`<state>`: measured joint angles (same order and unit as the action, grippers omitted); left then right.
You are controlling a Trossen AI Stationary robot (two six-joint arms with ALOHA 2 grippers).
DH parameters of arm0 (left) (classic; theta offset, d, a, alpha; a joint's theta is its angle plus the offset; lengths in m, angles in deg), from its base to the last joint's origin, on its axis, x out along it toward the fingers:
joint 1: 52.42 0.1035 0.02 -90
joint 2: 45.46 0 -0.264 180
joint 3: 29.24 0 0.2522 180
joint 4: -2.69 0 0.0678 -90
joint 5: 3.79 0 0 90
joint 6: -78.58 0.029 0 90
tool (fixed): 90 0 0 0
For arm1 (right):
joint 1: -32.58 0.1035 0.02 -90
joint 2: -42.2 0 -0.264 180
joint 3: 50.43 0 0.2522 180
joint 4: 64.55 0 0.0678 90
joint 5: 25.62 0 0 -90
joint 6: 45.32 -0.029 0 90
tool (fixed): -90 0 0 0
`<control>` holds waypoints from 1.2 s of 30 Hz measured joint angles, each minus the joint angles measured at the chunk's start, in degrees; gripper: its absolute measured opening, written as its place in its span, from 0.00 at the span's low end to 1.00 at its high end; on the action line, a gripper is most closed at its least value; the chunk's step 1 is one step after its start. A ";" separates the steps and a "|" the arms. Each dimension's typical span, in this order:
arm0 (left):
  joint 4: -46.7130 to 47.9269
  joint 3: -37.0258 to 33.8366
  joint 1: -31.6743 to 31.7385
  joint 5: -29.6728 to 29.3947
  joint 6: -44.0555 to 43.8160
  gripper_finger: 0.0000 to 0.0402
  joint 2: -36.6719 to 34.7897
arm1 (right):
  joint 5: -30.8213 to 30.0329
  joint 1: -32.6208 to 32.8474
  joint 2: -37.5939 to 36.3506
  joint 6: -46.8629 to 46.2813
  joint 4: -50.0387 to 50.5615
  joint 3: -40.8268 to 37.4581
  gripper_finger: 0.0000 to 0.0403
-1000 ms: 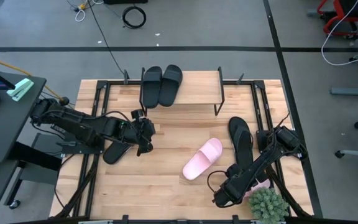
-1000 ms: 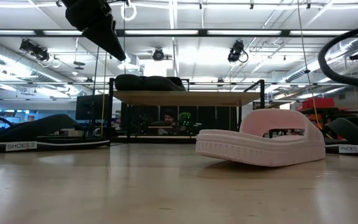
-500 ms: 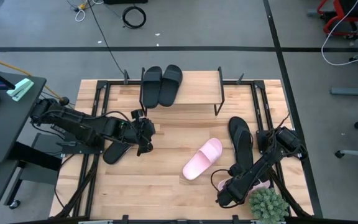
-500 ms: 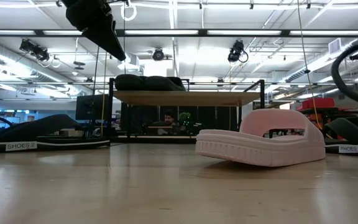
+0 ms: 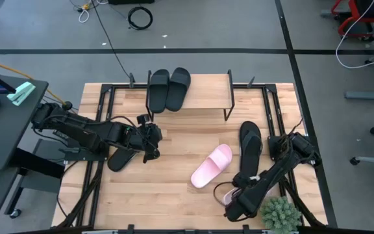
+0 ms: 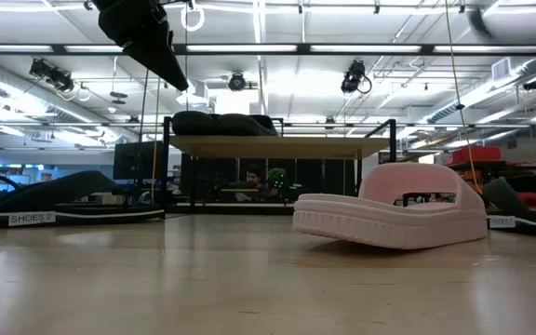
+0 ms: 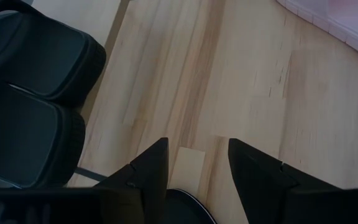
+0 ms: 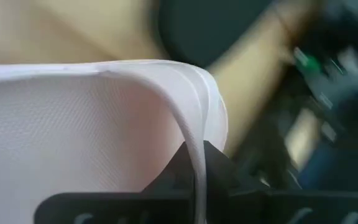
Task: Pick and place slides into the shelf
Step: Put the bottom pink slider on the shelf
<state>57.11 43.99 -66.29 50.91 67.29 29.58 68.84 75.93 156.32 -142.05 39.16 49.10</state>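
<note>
The right pincer (image 8: 197,163) is pinching the thin edge of a pale pink slide (image 8: 73,130); its wrist view shows this most clearly. From above, a second pink slide (image 5: 211,165) lies just beyond it. The left pincer (image 7: 197,163) is spread, near a black slide (image 5: 121,158).

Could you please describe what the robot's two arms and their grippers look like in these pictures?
Both arms are dark, nearly black, built of jointed segments with black cables looping alongside. The left gripper ends in two flat, dark fingers that taper to blunt wedge tips. The right gripper has the same dark finish, its fingers likewise narrowing to points. Small pale markings can be made out on both.
</note>
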 joint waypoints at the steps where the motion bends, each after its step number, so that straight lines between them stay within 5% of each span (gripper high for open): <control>1: 0.02 0.00 0.00 0.00 0.00 0.43 0.00 | -3.15 0.00 -0.55 0.96 -0.43 1.68 0.02; 8: 0.09 0.00 0.00 0.01 0.11 0.43 0.00 | -32.23 0.33 -7.58 6.68 0.00 11.88 0.03; 14: 0.12 0.04 0.31 -2.23 1.57 0.43 -0.22 | -67.72 -0.80 -14.95 27.31 0.15 12.12 0.03; 18: 0.29 0.07 0.79 -4.08 2.89 0.43 -0.22 | -82.47 -5.35 -17.81 42.15 -0.08 11.66 0.03; 29: 0.31 0.07 0.96 -4.10 3.63 0.43 -0.24 | -81.51 -31.68 -16.51 71.47 -2.98 11.55 0.03; 36: 0.31 0.07 0.96 -4.10 3.63 0.43 -0.26 | -77.95 -46.88 -14.33 99.60 -19.72 11.55 0.02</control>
<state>57.42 44.05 -65.33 46.80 70.91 29.32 -9.12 29.05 141.99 -42.45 19.44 60.65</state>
